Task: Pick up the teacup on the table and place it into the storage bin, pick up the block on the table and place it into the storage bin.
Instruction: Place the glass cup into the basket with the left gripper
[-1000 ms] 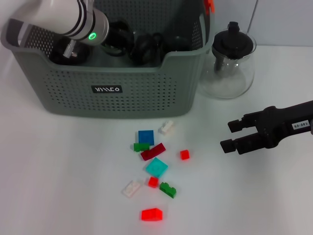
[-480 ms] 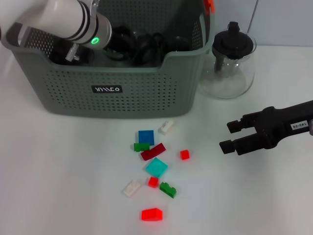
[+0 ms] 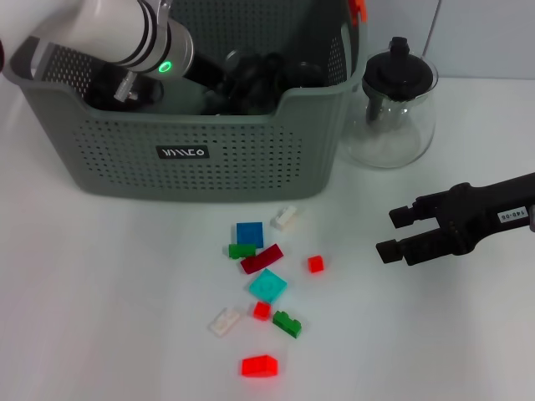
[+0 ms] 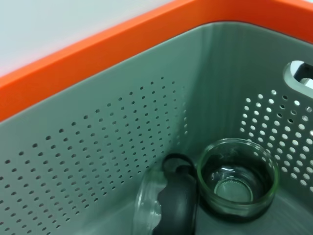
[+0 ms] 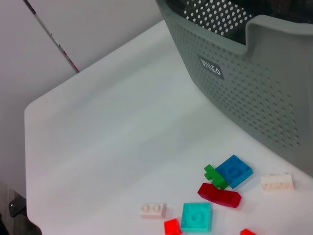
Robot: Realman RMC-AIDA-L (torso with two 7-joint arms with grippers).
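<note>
Deep inside the storage bin (image 3: 201, 159): left claw, grip state impossible to tell. Just below, round clear-glass teacup (image 4: 238, 178) upright on grey-green floor. Well outside the bin: right claw (image 3: 393, 233), black, fingers spread, empty, above smooth white table (image 3: 100, 301). Nearer the bin: scattered studded plastic blocks (image 3: 267, 286).

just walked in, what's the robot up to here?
The left arm reaches into the storage bin; its wrist view shows a glass teacup upright on the bin floor beside another glass piece lying on its side. The right gripper hovers with jaws open over the table, right of the scattered blocks, none of which is picked up yet. The nearest is a small red block. A glass teapot stands beside the bin.
</note>
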